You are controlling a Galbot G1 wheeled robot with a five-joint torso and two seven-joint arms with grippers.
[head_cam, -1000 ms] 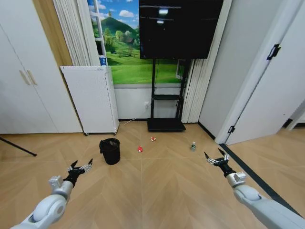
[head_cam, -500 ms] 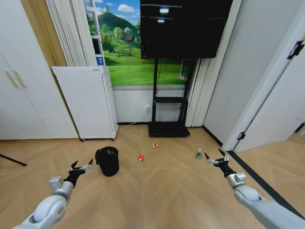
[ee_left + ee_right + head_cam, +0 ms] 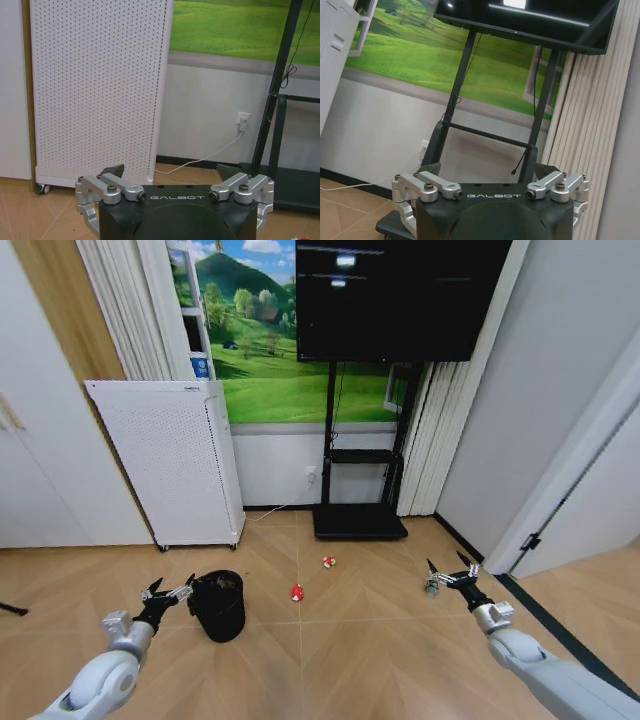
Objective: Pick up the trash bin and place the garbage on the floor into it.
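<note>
My left end effector [image 3: 169,592] hangs fingers wide, empty, just left of the bin [image 3: 217,605] on the floor. My right end effector [image 3: 450,578], also wide, is beside the bottle [image 3: 432,586]. Two red bits [image 3: 297,592] [image 3: 328,562] lie between, farther off.

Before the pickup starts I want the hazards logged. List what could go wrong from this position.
1. The trash bin has a loose black liner; the open left pincer beside it might pinch only the bag rather than the rim.
2. The small bottle is partly hidden behind the open right pincer, so it may get knocked and roll.
3. The two red-and-white bits are tiny and lie apart, so grasps may miss.
</note>
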